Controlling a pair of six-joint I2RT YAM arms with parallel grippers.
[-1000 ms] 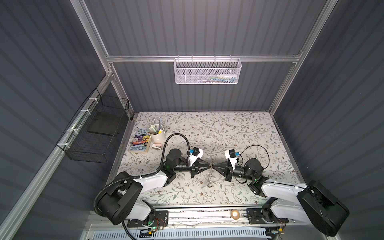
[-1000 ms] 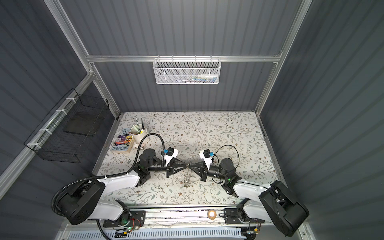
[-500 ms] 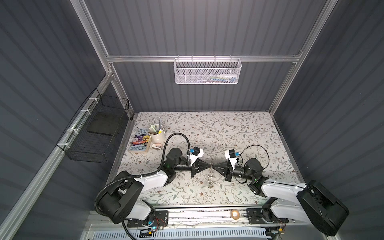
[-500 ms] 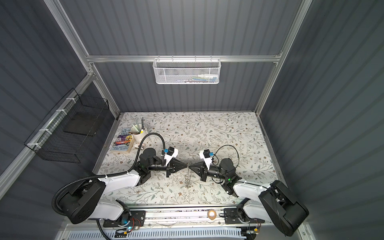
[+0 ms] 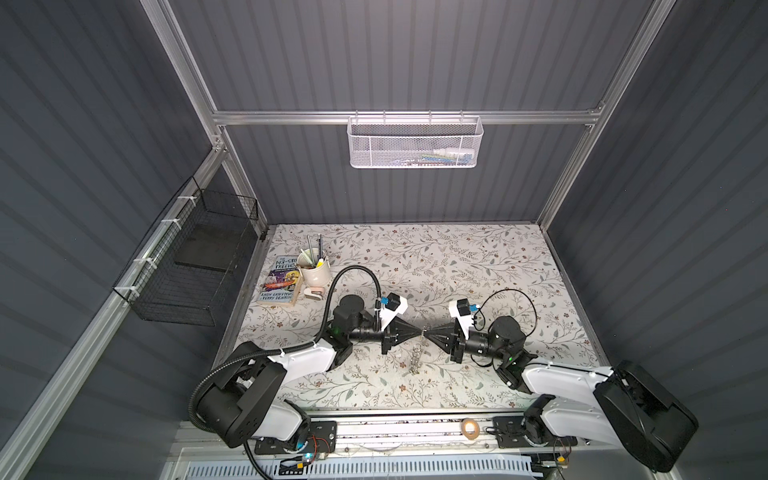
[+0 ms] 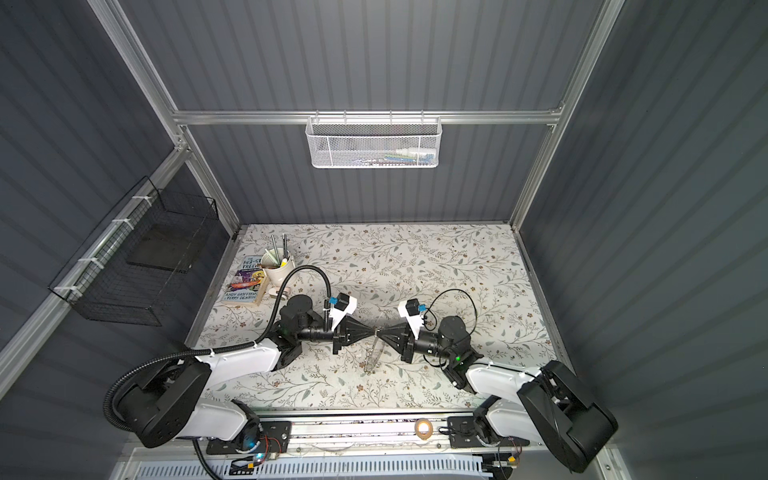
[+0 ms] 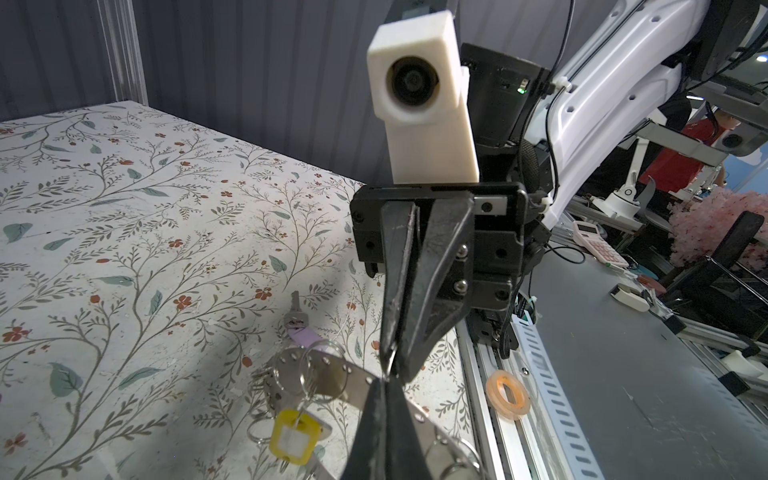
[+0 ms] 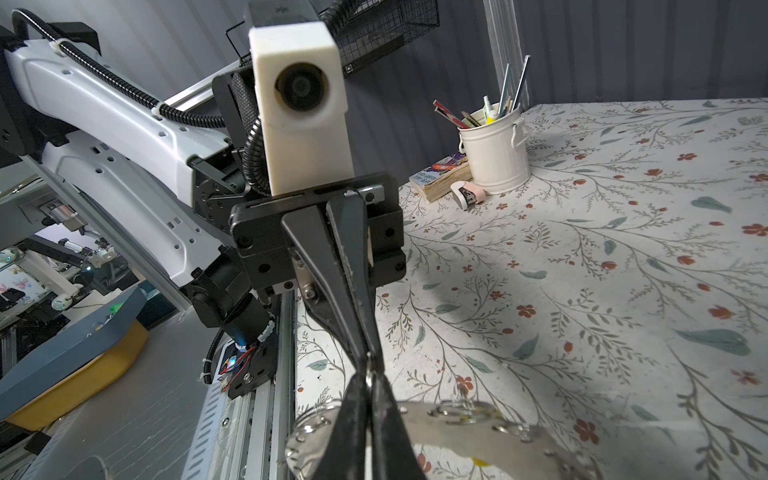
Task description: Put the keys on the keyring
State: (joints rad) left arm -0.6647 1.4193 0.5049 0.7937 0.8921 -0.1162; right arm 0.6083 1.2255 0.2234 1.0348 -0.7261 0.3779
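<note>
In both top views my left gripper [image 5: 419,331] [image 6: 373,331] and right gripper [image 5: 427,331] [image 6: 380,331] meet tip to tip above the table's front middle. Both are shut on one small wire loop [image 7: 390,358] at the rim of the keyring [image 5: 416,358] [image 6: 372,353], which hangs below the tips. In the left wrist view the grey keyring [image 7: 332,376] runs past my left gripper [image 7: 388,380]. A yellow tag [image 7: 295,432] dangles from another rim loop; its key is hidden. Behind lies a key [image 7: 296,311] with a lilac tag [image 7: 306,336]. The right wrist view shows my right gripper [image 8: 368,374] over the keyring [image 8: 457,430].
A white pen cup [image 5: 314,270], a book [image 5: 281,279] and a small white dispenser [image 5: 314,294] sit at the table's left. A tan tape roll [image 5: 470,427] lies on the front rail. A white mesh basket [image 5: 415,141] hangs on the back wall, a black wire basket [image 5: 195,257] on the left wall.
Both arms stay tip to tip at the same spot. The left jaws have drawn fully shut on the loop; the keyring hangs as before.
</note>
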